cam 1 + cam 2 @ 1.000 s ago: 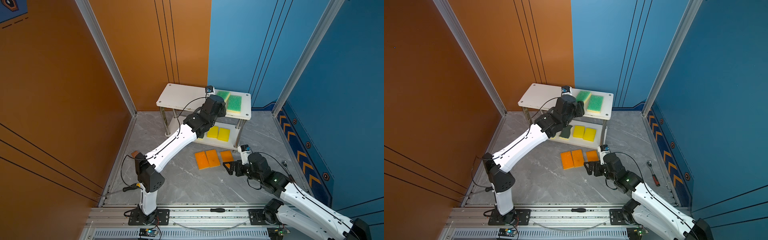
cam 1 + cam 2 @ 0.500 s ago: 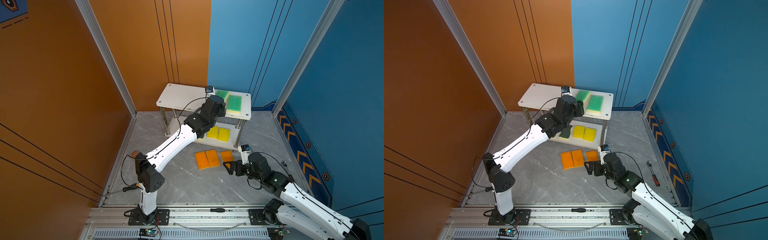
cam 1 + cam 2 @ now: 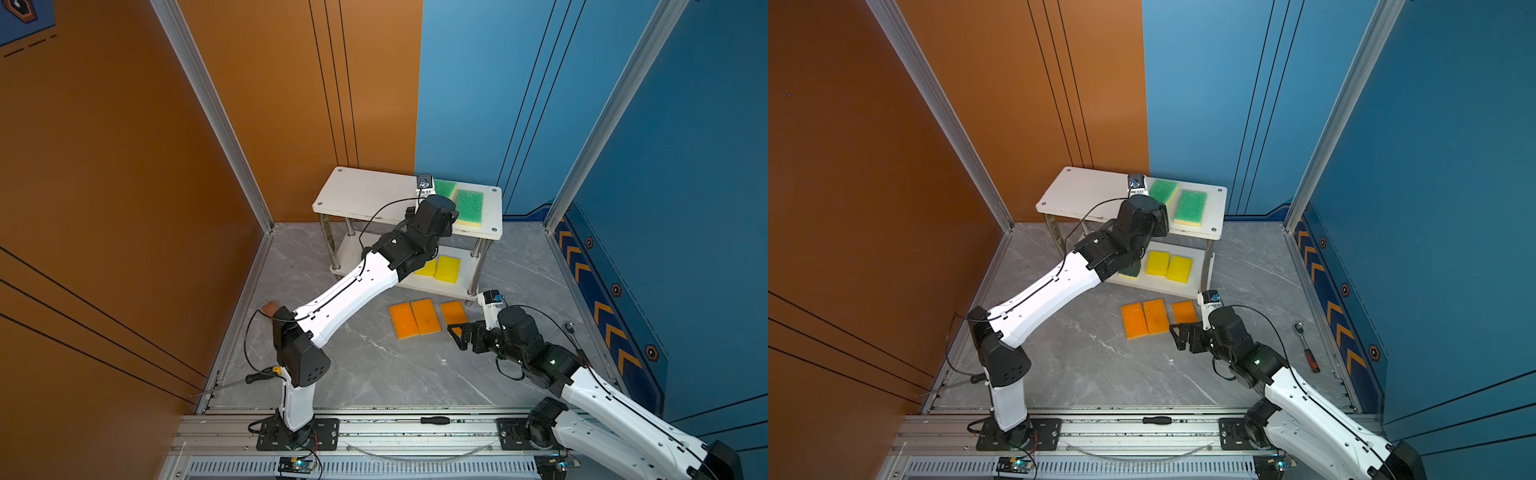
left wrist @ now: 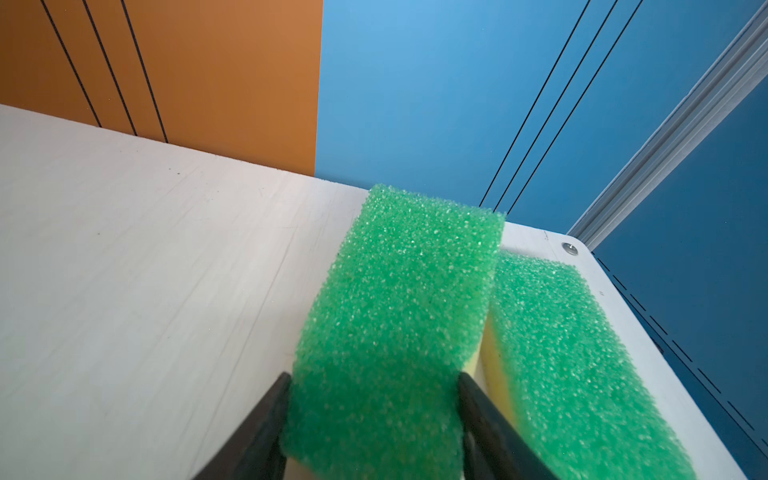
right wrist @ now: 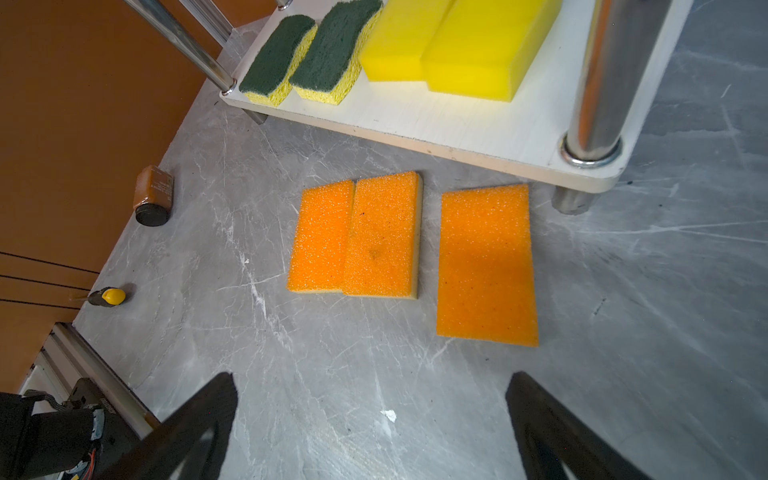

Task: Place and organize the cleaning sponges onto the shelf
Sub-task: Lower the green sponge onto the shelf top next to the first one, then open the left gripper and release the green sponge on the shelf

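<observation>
In a top view I see the green sponge [image 3: 444,188] over the top board of the shelf [image 3: 365,195]. Left wrist: my left gripper [image 4: 374,378] pinches it beside a second green sponge [image 4: 561,353]. Right wrist: my right gripper [image 5: 370,378] hangs spread, with the orange sponges [image 5: 382,237] on the floor [image 5: 332,353] ahead.

An orange wall [image 3: 124,166] meets a blue wall [image 3: 478,83] above a grey marbled floor [image 3: 395,374]. Aluminium posts [image 3: 210,104] stand at the corners. Thin black lines run down both walls.
</observation>
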{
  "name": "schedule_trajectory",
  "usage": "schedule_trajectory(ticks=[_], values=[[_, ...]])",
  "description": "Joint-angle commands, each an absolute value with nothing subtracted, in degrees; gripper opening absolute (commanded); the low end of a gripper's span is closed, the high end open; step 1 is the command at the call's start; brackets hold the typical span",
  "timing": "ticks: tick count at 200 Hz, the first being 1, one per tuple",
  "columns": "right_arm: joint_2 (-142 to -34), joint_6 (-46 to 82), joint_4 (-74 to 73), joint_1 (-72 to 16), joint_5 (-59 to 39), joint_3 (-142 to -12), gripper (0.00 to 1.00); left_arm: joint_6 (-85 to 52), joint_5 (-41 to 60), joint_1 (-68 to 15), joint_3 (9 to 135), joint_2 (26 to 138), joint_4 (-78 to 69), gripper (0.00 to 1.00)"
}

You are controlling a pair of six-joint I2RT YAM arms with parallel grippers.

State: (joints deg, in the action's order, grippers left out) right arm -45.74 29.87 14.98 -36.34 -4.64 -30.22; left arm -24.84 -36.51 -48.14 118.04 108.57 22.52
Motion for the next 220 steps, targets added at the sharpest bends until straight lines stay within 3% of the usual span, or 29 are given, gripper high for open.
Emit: schedule_trajectory(ticks=[1,175,220], values=[[-45.0,29.36,16.44,-35.98,-4.64,-29.44,1.0,-23.29,-39.63,-48.43,119.17,108.5,23.38,0.62],[-43.95,29.44,16.79,-35.6,-4.68,-28.95,1.0,-23.82,-39.29,-48.25,119.18,108.92,23.37,0.7],[-44.03,29.44,16.71,-35.61,-4.79,-29.09,1.0,-26.1,-34.35,-48.2,118.57,107.75,23.29,0.71]])
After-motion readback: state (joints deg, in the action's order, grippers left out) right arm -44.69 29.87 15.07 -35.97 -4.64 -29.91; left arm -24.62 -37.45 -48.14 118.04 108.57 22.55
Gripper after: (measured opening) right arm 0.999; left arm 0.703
